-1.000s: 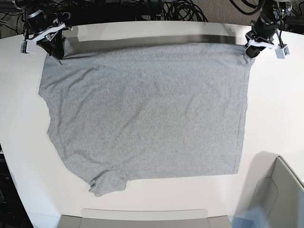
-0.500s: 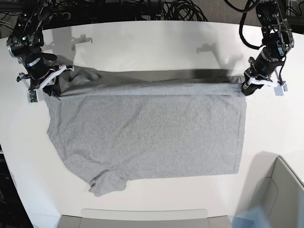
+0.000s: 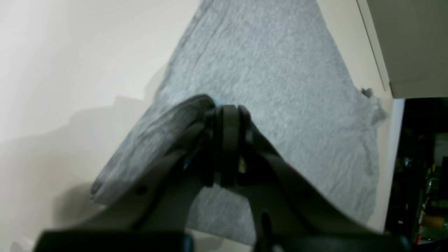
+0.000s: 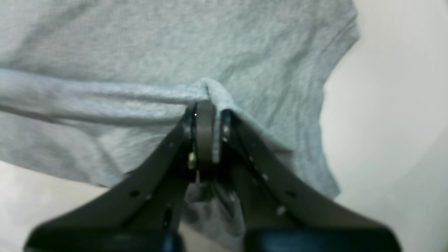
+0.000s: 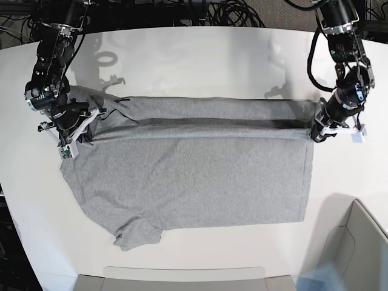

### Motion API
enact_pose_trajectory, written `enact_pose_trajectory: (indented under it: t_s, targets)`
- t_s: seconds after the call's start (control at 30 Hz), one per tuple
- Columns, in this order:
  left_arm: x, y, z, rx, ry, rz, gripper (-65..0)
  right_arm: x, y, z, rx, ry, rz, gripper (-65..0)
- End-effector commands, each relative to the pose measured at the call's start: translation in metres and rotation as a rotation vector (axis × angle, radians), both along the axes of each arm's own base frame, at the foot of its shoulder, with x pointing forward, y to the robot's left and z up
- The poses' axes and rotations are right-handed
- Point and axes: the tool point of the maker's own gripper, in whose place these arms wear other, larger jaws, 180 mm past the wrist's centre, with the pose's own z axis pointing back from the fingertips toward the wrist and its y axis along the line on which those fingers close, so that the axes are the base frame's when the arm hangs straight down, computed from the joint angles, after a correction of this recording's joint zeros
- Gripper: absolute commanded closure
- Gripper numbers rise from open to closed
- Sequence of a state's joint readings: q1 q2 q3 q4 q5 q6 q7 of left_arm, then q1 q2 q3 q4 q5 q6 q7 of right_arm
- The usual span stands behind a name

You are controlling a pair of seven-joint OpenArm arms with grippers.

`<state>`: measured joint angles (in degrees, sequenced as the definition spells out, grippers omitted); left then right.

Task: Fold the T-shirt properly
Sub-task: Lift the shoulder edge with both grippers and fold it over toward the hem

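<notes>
I have the T-shirt (image 5: 188, 176) spread plain side up across the middle of the white table (image 5: 182, 54), its grey cloth filling most of the surface between my two arms. A line across it, short of its far edge, is lifted off the table and drawn toward the near side, so a long fold runs left to right across the garment, with a dark shadowed band beneath it. My left gripper (image 5: 316, 134) is on the right of the base view, pinched tight on the right side of the shirt; in the left wrist view the closed gripper (image 3: 227, 115) has grey cloth bunched against one finger, and the rest of the garment stretches away over the table beyond it. My right gripper (image 5: 76, 134) is on the left of the base view, clamped on the left side by the sleeve; the right wrist view shows its closed tips (image 4: 204, 112) with a ridge of fabric (image 4: 105, 98) pulled taut away from them. The lower sleeve (image 5: 138, 233) lies rumpled near the front left of the table. A light grey bin (image 5: 357, 248) sits at the near right corner, apart from the shirt, and a tangle of black cables (image 5: 200, 12) lies beyond the far edge.
</notes>
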<state>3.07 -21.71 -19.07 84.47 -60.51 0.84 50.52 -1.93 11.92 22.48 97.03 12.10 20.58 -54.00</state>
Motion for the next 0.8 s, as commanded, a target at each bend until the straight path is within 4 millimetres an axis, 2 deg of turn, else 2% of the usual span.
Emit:
enact_pose_trajectory:
  t_s: [0.0, 0.2, 0.4, 0.5, 0.63, 0.77]
  targets:
    - [0.011, 0.004, 0.010, 0.009, -0.033, 0.000, 0.0, 0.014, 0.000, 0.013, -0.005, -0.049, 0.007, 0.0]
    - [0.029, -0.006, 0.001, -0.025, -0.015, -0.016, 0.0, 0.038, 0.008, 0.001, 0.035, -0.058, 0.023, 0.0]
    - [0.044, 0.000, 0.002, -0.046, -0.019, 0.009, 0.0, 0.051, 0.008, -0.012, 0.076, -0.061, 0.009, 0.0]
    - [0.050, 0.006, 0.009, -0.017, -0.031, 0.007, 0.0, 0.058, 0.007, -0.011, 0.093, -0.090, 0.003, 0.0]
    - [0.056, 0.011, 0.006, 0.083, -0.007, 0.002, 0.0, 0.071, 0.004, -0.014, 0.115, -0.086, -0.012, 0.0]
    - [0.059, 0.017, 0.005, 0.138, 0.006, 0.004, 0.0, 0.083, 0.004, -0.005, 0.120, -0.107, -0.015, 0.0]
